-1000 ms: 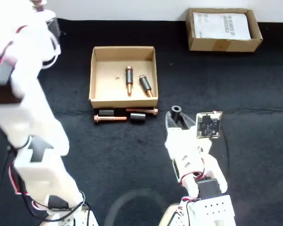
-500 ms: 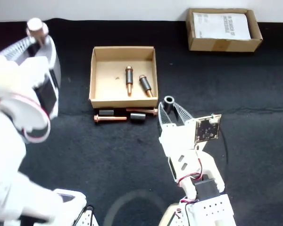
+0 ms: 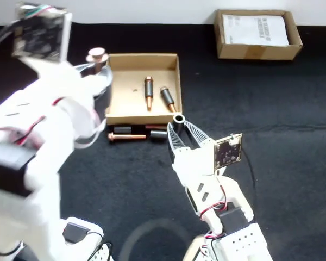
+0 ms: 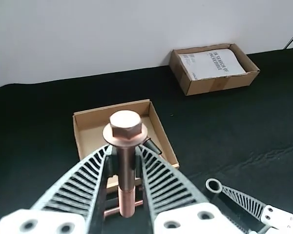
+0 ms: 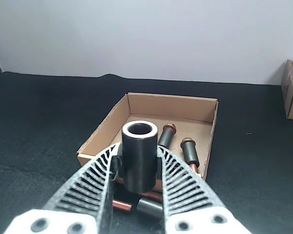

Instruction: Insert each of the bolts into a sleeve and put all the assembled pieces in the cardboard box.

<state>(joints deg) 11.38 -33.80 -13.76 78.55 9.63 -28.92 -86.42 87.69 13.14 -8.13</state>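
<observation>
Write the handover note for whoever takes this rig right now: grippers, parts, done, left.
Left gripper: shut on a bolt, upright, head up, near the cardboard box.
Right gripper: shut on a sleeve, upright, open end up, in front of the box.
Done: two assembled pieces lie in the box.
On the table in front of the box: two loose bolts and two loose sleeves.
Left: join the held pair and box it, then assemble and box the loose parts.
</observation>
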